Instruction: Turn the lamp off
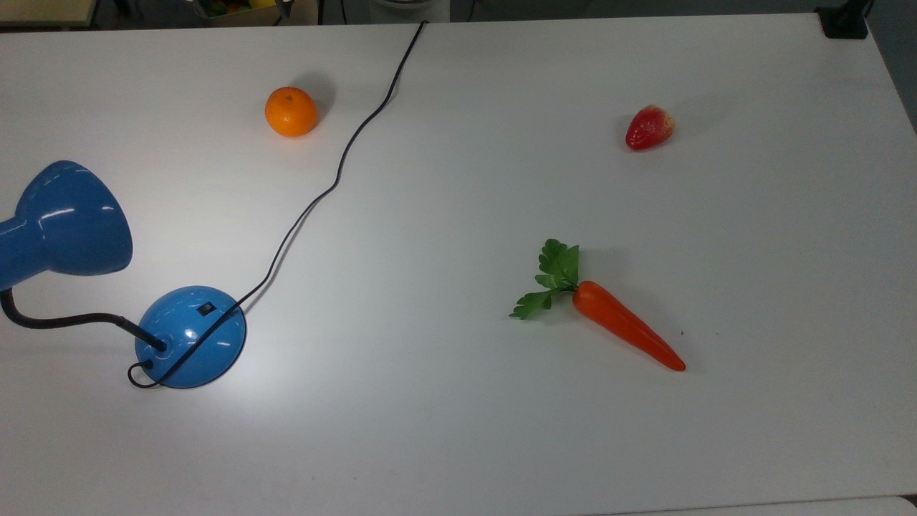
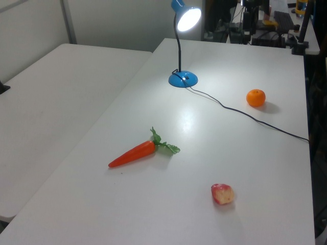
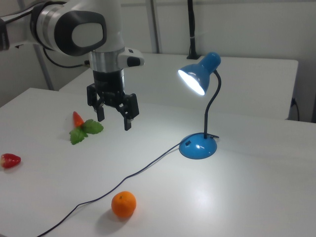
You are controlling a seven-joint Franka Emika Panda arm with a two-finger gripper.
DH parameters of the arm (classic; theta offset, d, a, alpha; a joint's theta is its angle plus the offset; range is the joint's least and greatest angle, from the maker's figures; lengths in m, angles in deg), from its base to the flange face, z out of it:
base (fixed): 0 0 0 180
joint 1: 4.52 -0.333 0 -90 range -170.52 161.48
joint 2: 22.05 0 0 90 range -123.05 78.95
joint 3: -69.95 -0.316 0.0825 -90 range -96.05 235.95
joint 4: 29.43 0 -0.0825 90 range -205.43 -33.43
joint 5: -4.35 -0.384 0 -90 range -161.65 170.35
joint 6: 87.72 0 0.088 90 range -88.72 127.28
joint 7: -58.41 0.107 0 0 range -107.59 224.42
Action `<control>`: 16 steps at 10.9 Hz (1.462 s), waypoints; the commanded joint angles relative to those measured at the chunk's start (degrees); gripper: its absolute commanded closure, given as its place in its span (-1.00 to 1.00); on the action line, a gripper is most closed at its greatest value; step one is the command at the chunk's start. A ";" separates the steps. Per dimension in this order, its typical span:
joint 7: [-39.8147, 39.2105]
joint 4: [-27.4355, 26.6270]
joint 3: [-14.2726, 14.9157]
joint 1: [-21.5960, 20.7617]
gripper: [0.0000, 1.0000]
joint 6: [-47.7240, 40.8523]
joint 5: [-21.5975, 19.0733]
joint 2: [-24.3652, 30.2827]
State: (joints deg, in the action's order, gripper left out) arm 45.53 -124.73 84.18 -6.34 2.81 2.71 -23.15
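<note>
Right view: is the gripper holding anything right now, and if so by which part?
Nothing is held. The gripper hangs above the table with its jaws open and empty, apart from the lit lamp and its cord.

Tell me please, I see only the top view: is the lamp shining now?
Observer: Yes. In the right view the lamp is lit; its shade glows white inside.
Operator: Where is the gripper?
Observer: In the right view the gripper hangs open above the table, to the right view's left of the lamp, apart from it.
Operator: Is something near it?
Observer: In the right view the carrot lies on the table below it and to the view's left, clear of the fingers.
</note>
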 commanded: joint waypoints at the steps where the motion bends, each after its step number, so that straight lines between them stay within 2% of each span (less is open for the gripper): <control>1: 0.76 -0.76 1.24 -1.52 -1.00 -1.23 1.21 1.45; 11: 0.84 -0.76 1.24 -1.52 -1.00 -1.23 1.21 1.45; 12: 0.85 -0.85 1.24 -1.52 -0.95 -1.23 1.21 1.54; 13: 0.85 -0.85 1.32 -1.52 -0.76 -1.14 1.21 1.54; 16: 0.85 -0.85 1.41 -0.74 0.18 -0.79 0.50 1.54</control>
State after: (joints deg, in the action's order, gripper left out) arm 45.53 -124.73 84.42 -6.32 2.81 2.72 -23.11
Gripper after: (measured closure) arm 0.339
